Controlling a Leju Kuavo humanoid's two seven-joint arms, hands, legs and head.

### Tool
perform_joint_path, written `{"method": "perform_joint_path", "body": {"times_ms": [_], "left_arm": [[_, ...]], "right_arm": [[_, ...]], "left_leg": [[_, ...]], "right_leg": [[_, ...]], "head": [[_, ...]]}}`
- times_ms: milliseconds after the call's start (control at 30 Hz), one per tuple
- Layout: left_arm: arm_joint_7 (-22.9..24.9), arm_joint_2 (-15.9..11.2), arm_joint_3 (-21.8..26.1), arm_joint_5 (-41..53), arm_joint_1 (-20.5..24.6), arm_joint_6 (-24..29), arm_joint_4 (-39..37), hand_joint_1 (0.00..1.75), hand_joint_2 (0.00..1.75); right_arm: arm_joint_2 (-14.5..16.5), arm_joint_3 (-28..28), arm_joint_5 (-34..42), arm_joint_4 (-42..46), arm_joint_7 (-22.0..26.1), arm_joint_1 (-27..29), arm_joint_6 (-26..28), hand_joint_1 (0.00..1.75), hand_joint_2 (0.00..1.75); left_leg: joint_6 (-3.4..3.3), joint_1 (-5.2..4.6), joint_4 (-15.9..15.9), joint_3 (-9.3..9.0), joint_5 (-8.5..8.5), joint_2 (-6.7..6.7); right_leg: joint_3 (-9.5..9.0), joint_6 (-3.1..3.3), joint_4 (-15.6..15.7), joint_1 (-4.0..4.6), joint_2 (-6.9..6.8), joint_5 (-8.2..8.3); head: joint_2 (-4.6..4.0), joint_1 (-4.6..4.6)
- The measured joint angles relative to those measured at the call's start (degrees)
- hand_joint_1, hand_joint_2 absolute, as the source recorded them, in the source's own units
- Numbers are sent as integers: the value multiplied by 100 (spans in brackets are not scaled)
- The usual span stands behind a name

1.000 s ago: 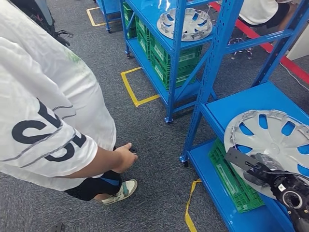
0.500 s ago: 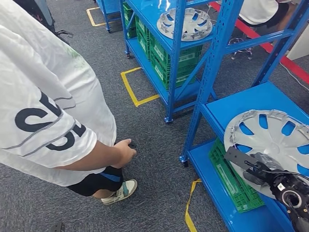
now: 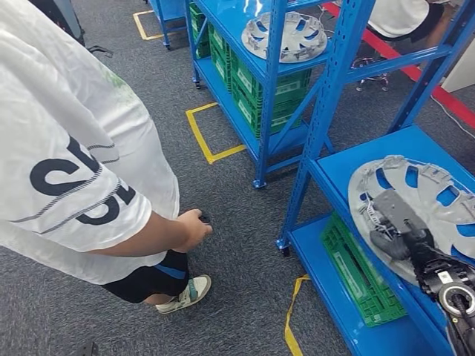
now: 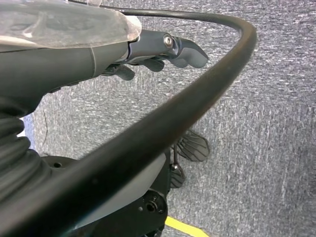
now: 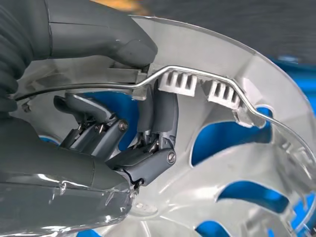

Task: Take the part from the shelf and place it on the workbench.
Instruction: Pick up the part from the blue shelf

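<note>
Nearest to us, our right hand (image 3: 404, 233) already has the hubcap (image 3: 431, 211): in the right wrist view the thumb (image 5: 111, 39) lies over the rim and the fingers (image 5: 156, 148) curl up behind it, pinching the edge between them. The hubcap sits on the blue shelf (image 3: 358, 167), its near edge tipped up off the deck and its far side low, so it lies forward and outward from our palm, flat face slanting toward the shelf's back. We judge the next move is to draw it toward us and out between the uprights, keeping the disc level enough to clear them. Our left hand (image 4: 160, 52) hangs over the carpet, fingers loosely curled around nothing. Further left a person (image 3: 73, 156) stands on the floor, well apart from the shelf.
</note>
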State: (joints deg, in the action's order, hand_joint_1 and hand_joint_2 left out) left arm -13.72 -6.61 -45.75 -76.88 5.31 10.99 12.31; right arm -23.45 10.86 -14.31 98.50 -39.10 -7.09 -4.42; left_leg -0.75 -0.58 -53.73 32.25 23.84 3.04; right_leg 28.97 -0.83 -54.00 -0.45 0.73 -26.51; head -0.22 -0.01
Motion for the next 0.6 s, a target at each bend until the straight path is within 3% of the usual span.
{"method": "perform_joint_path", "body": {"times_ms": [167, 600], "left_arm": [[-28, -1, 0, -12, -1, 5, 1, 0, 175], [-58, 5, 0, -19, 0, 17, 0, 0, 175]], "right_arm": [[-312, 283, 593, 238, 518, -63, 1370, 175, 175], [-468, 502, 540, 738, 1243, 40, 1996, 175, 175]], "left_leg": [[0, 0, 0, 1, 1, 0], [2, 1, 0, 1, 2, -1]], "right_leg": [[1, 0, 0, 0, 2, 0], [5, 0, 0, 1, 4, -1]], "head": [[0, 5], [0, -2]]}}
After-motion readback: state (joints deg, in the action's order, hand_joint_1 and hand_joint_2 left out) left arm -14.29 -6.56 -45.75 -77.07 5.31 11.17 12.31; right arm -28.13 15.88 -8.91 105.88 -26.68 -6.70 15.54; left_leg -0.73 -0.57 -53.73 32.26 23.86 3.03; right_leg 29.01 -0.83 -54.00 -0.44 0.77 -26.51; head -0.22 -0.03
